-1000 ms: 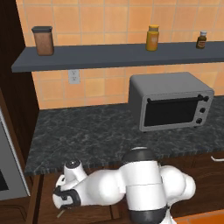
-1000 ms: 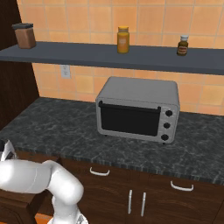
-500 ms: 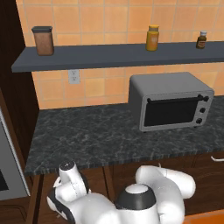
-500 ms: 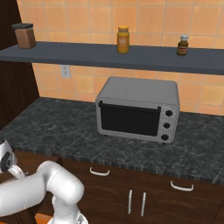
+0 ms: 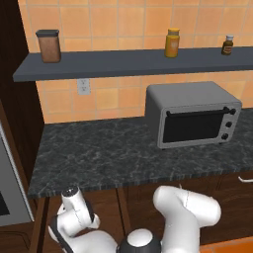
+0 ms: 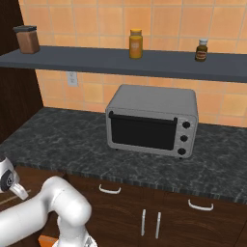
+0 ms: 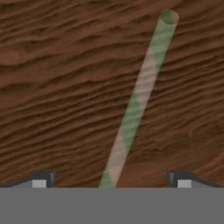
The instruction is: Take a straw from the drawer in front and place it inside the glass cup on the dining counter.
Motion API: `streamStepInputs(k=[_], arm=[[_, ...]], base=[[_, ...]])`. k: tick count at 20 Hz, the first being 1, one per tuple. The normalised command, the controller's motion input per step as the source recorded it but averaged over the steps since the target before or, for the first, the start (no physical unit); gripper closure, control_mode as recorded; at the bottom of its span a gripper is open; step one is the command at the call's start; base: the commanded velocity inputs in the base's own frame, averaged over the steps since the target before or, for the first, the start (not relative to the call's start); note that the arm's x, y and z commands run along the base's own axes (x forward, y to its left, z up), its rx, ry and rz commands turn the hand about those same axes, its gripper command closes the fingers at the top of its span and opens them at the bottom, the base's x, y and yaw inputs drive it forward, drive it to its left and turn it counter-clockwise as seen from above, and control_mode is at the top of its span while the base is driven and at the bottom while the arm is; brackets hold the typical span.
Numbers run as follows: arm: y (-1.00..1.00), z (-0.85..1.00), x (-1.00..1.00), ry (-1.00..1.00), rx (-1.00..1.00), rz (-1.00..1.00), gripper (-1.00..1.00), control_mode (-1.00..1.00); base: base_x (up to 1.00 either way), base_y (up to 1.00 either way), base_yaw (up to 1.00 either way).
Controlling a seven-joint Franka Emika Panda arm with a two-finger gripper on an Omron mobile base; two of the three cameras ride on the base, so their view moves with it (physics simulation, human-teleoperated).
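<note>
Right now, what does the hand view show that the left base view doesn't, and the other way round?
Hand view: the straw, green and tan striped, lying on a brown wood surface between the open gripper fingertips.

Left base view: the toaster oven on the black granite counter, and three jars on the shelf.

Shared: the brown wooden drawer floor and the robot's own hand, which reaches low in front of the dark cabinets.

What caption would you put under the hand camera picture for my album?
Open jaws poised over a green-and-tan striped straw lying on the brown wooden drawer floor.
</note>
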Motion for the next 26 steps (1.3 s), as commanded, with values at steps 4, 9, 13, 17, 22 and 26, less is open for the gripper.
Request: streamStepInputs(k=[4, 9, 13, 17, 22, 26], arm=[[0.0, -0.33, 0.19, 0.03, 0.0, 0.0, -1.0, -1.0], [0.0, -0.37, 0.04, 0.0, 0.0, 0.0, -1.0, -1.0], [0.0, -0.54, -0.04, 0.0, 0.0, 0.0, 1.0, -1.0], [-0.09, -0.63, -0.13, 0.0, 0.01, 0.0, 1.0, -1.0], [-0.13, -0.75, -0.32, 0.0, 0.02, 0.0, 1.0, -1.0], [-0.03, -0.76, -0.65, 0.0, 0.02, 0.0, 1.0, -1.0]], base=[[0.0, 0.0, 0.0], [0.0, 0.0, 0.0], [0.0, 0.0, 0.0], [0.0, 0.0, 0.0], [0.0, 0.0, 0.0], [0.0, 0.0, 0.0]])
